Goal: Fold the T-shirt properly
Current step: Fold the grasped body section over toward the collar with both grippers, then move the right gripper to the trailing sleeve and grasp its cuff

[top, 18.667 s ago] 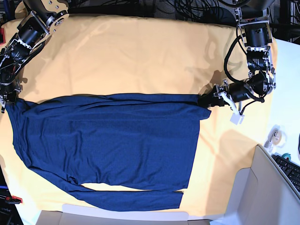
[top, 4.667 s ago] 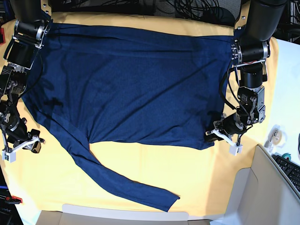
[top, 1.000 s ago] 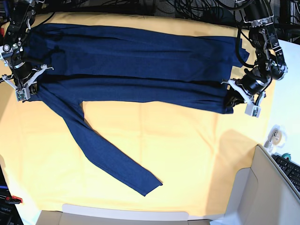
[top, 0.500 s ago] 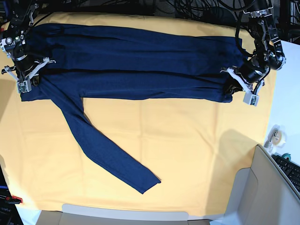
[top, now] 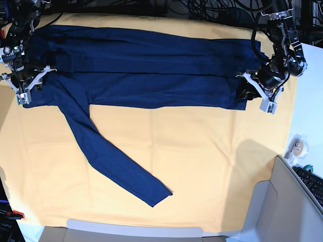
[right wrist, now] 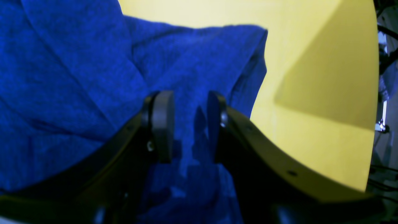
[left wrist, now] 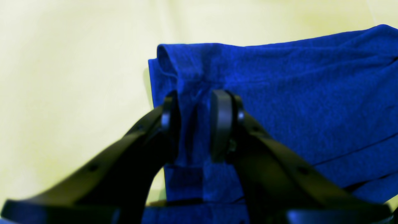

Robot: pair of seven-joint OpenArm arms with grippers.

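Observation:
The dark navy T-shirt [top: 151, 70] lies folded into a long band across the far half of the yellow-orange table cloth [top: 202, 161]. One long sleeve [top: 111, 156] trails diagonally toward the front. My left gripper [top: 246, 94] sits at the band's right end. In the left wrist view my left gripper [left wrist: 194, 124] stands open, with a raised ridge of T-shirt [left wrist: 295, 93] fabric loose between its fingers. My right gripper [top: 31, 84] is at the band's left end. In the right wrist view my right gripper [right wrist: 189, 124] is also open, straddling T-shirt [right wrist: 77, 77] fabric near the corner.
A grey object [top: 275, 212] stands at the front right. Beside it are a keyboard [top: 314, 184] and a tape roll [top: 298, 146] on the white surface. Cables [top: 202, 10] run along the left edge. Bare yellow cloth [left wrist: 62, 62] stretches in front of the T-shirt.
Both grippers' jaws have parted from shut. The folded band's front edge has shifted slightly toward the back and settled flat, and both grippers moved a little that way with it.

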